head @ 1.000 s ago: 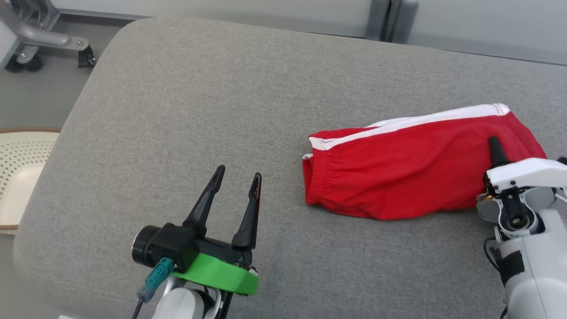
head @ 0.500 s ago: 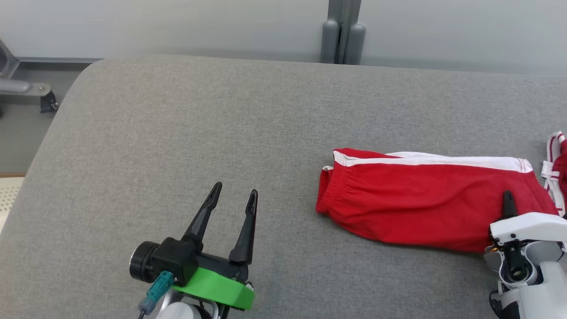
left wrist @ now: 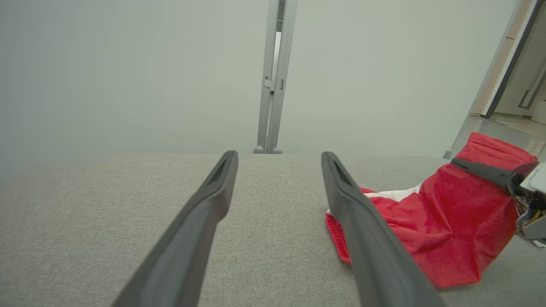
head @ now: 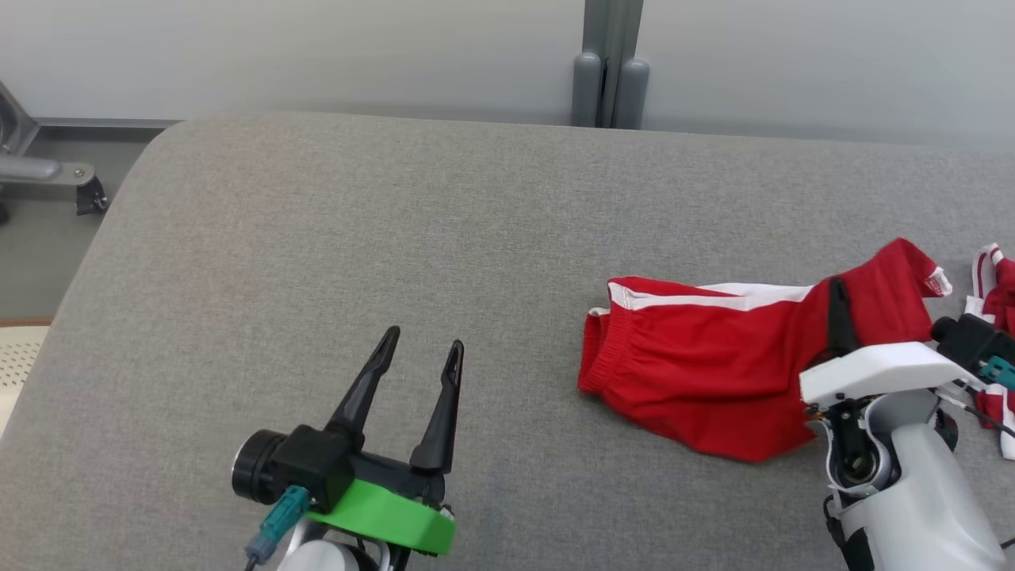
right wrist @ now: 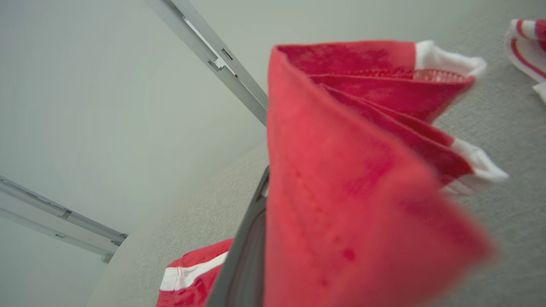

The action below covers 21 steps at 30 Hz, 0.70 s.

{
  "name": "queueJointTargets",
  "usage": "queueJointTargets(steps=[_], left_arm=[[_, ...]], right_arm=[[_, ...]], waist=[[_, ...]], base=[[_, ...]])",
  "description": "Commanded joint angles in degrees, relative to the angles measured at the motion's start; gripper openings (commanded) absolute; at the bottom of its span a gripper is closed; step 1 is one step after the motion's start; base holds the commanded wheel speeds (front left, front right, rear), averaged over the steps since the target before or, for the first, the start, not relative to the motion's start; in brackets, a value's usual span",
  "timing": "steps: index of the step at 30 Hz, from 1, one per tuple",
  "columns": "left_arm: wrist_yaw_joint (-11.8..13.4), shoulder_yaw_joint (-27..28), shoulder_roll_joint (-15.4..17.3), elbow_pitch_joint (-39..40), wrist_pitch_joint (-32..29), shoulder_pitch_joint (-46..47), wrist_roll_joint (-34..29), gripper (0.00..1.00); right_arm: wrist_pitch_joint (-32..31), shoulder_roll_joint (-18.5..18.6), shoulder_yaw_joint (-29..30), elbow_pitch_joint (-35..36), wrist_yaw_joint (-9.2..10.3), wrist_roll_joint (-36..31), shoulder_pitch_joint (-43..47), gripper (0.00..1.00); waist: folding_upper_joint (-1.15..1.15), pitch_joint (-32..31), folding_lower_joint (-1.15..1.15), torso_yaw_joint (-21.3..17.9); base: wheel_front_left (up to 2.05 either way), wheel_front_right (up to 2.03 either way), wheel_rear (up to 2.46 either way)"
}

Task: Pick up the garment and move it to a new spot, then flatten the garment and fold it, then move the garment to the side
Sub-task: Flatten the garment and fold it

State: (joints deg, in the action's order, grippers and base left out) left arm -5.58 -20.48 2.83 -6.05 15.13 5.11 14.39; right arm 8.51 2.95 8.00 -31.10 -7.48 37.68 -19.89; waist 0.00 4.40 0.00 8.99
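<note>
The garment (head: 698,373) is a pair of red shorts with a white side stripe, folded, on the right half of the grey padded surface (head: 396,222). My right gripper (head: 835,289) is shut on its right end and holds that end up off the surface, while the waistband end still lies flat. In the right wrist view the red cloth (right wrist: 341,170) drapes over one dark finger (right wrist: 251,230). My left gripper (head: 423,341) stands open and empty at the lower left, well apart from the garment (left wrist: 426,226).
Another red-and-white cloth (head: 995,277) lies at the far right edge, close to my right wrist. A grey wall with a post (head: 610,71) runs behind the surface. A metal frame on a caster (head: 47,170) stands off the rounded left edge.
The head camera has swung, shifting the whole picture. My right gripper has lifted the garment's right end and drawn it leftward, bunching the cloth. The left gripper has stayed put.
</note>
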Motion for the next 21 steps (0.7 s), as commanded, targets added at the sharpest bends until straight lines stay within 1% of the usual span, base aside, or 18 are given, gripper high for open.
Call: queueJointTargets(steps=[1, 5, 10, 14, 16, 21], left_arm=[[0.1, 0.5, 0.2, 1.4, 0.0, -0.7, 1.1, 1.00], [0.1, 0.9, 0.2, 3.2, 0.0, -1.1, 2.0, 1.00], [-0.1, 1.1, 0.2, 2.9, 0.0, -1.2, 1.8, 1.00], [0.2, 1.5, 0.2, 3.6, 0.0, -1.1, 2.1, 1.00], [0.3, 1.5, 0.2, 3.8, 0.0, -1.1, 2.2, 1.00], [0.5, 1.9, 0.2, 3.7, 0.0, -1.3, 2.3, 1.00]], right_arm=[[0.1, 0.0, -2.1, 0.9, 0.01, 0.4, 0.9, 0.00], [-0.2, 0.1, -9.2, 3.0, 0.01, 0.8, 0.7, 0.00], [-0.7, 0.8, -16.1, 3.6, 0.01, 1.6, -0.5, 0.00], [-1.0, 2.6, -22.0, 2.8, 0.01, 0.5, -0.9, 0.00], [-0.7, 3.5, -24.0, 2.0, 0.01, 0.4, -1.1, 0.00], [0.3, 4.4, -27.2, 0.2, 0.01, 2.3, -1.6, 0.00]], waist=[[0.00, -0.3, 0.00, 1.0], [0.00, -0.2, 0.00, 2.4], [0.00, -0.1, 0.00, 4.3], [0.00, 0.1, 0.00, 5.6], [0.00, 0.2, 0.00, 6.3], [0.00, 0.1, 0.00, 7.4]], base=[[0.00, 0.00, 0.00], [0.00, 0.00, 0.00], [0.00, 0.00, 0.00], [0.00, 0.00, 0.00], [0.00, 0.00, 0.00], [0.00, 0.00, 0.00]])
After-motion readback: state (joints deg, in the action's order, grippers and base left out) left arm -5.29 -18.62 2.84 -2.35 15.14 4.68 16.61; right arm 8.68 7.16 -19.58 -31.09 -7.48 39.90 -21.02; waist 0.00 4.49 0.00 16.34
